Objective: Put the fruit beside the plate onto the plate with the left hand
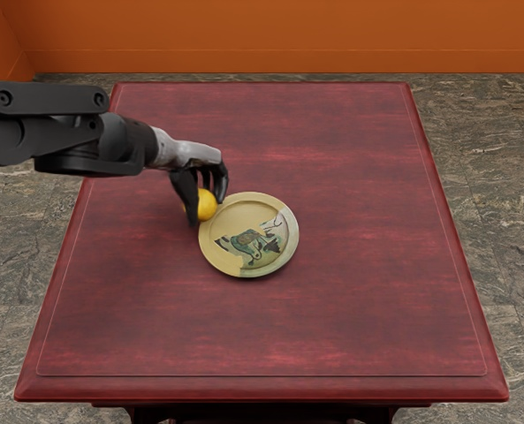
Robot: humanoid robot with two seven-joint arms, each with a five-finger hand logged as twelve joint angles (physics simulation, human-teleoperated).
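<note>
The left hand (pixel 198 183) is gripping the yellow fruit (pixel 208 205). Its dark fingers (pixel 187 189) are curling down and around the fruit from above and from the 9 o'clock side, so only the side of the fruit facing the plate is showing. The hand is hanging from a grey wrist at the end of the left arm (pixel 67 132), which is reaching in from the picture's left edge and crossing the table's border at about 10 o'clock from the table's middle.

The small, round fruit is sitting at roughly 10 o'clock of the plate (pixel 288 231), right at the rim. It is appearing to touch or just overlap that rim. Whether it is resting on the table, on the rim, or being held slightly above them, this view is not settling. It is not yet lying in the plate's middle.

The plate is a round, pale yellowish dish with a green and dark painted figure in its centre. It is lying flat close to the table's middle, a touch toward 8 o'clock. The table (pixel 350 300), a dark red wooden rectangle, is standing on a grey stone-patterned floor (pixel 500 159), with an orange wall (pixel 288 35) running along the 12 o'clock side.
</note>
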